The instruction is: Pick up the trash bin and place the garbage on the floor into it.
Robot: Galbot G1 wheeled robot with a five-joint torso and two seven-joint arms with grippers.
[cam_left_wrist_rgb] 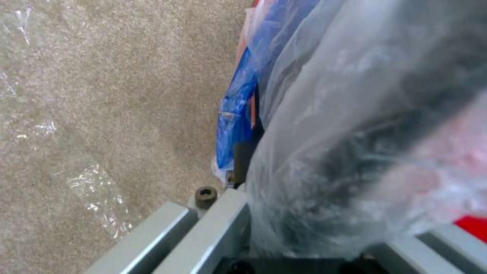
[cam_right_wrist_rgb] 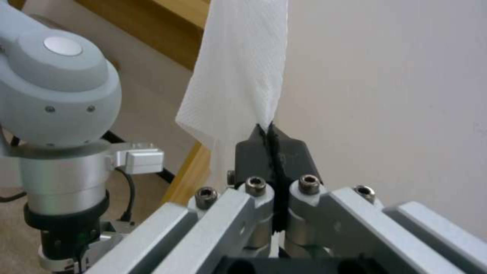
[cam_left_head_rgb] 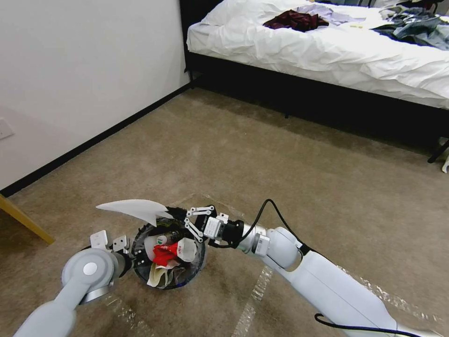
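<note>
The trash bin [cam_left_head_rgb: 187, 274], round, dark-looking and lined with a clear bag, stands low at the front left and holds red, white and clear garbage [cam_left_head_rgb: 166, 255]. My left gripper [cam_left_head_rgb: 134, 256] is shut on its near-left rim. The left wrist view shows the clear bag [cam_left_wrist_rgb: 355, 114] and its blue edge [cam_left_wrist_rgb: 233, 114] pinched at my left gripper [cam_left_wrist_rgb: 247, 163]. My right gripper [cam_left_head_rgb: 177, 214] is shut on a flat white textured piece of garbage [cam_left_head_rgb: 133, 208], held high above the bin. The right wrist view shows that white piece [cam_right_wrist_rgb: 238, 68] clamped in my right gripper [cam_right_wrist_rgb: 269, 139].
The beige carpet floor [cam_left_head_rgb: 262, 159] carries whitish tape lines [cam_left_head_rgb: 255, 295] by the bin. A white wall with black baseboard [cam_left_head_rgb: 93, 138] runs along the left. A bed [cam_left_head_rgb: 327, 51] with clothes stands at the back. A yellow wooden leg [cam_left_head_rgb: 23, 217] slants at the left edge.
</note>
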